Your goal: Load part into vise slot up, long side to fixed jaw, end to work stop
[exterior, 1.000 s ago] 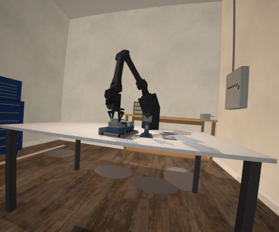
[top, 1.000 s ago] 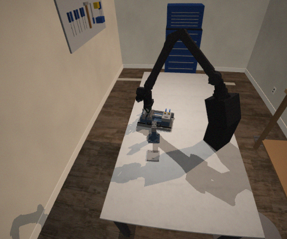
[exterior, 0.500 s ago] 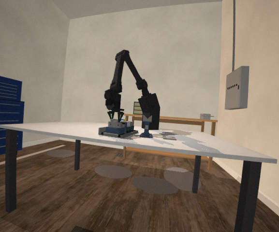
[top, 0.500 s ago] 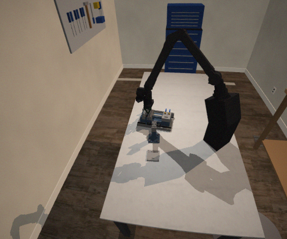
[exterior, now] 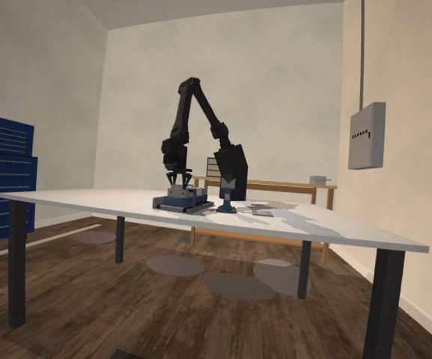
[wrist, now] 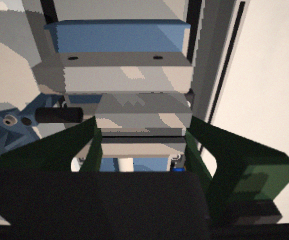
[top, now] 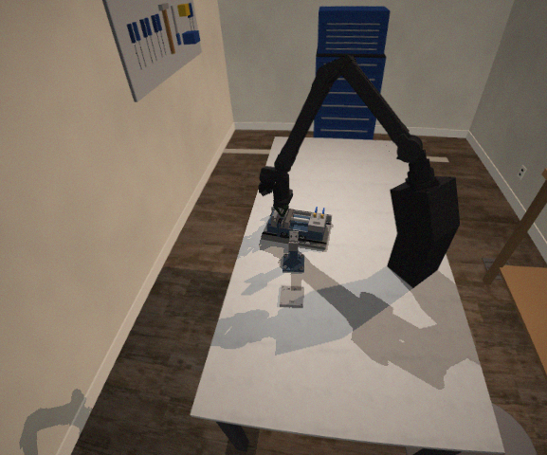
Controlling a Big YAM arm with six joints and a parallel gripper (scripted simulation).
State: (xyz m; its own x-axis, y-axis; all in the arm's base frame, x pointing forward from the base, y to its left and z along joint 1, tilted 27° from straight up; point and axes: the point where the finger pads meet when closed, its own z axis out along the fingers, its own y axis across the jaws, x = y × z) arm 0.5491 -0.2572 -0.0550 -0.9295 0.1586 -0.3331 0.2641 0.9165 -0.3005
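- The gripper (wrist: pixel 143 145) was clamped on the part (wrist: pixel 143 116), one green finger (wrist: pixel 59 145) at each end, holding it low in the vise (top: pixel 297 226) — between the jaws, by the look of the wrist view.
- The grip ran end to end, likely so that the block's long sides stayed free to slide up against a jaw.
- The work stop (wrist: pixel 58 115), a short dark rod, lay just beside the part's left end in the wrist view; whether the two touched could not be told.
- Beyond the block stood a grey jaw with two holes under a blue body — which jaw it was, fixed or moving, the wrist view did not settle.
- The slot could not be made out on the part's top face.
- From the side, the arm (exterior: pixel 180 116) hung straight down over the vise, apparently to set the block flat on the low bars.
- The infeed plate (top: pixel 291 297) and V-block (top: pixel 293 254) stood apart, nearer the camera, with no block to be seen on either.
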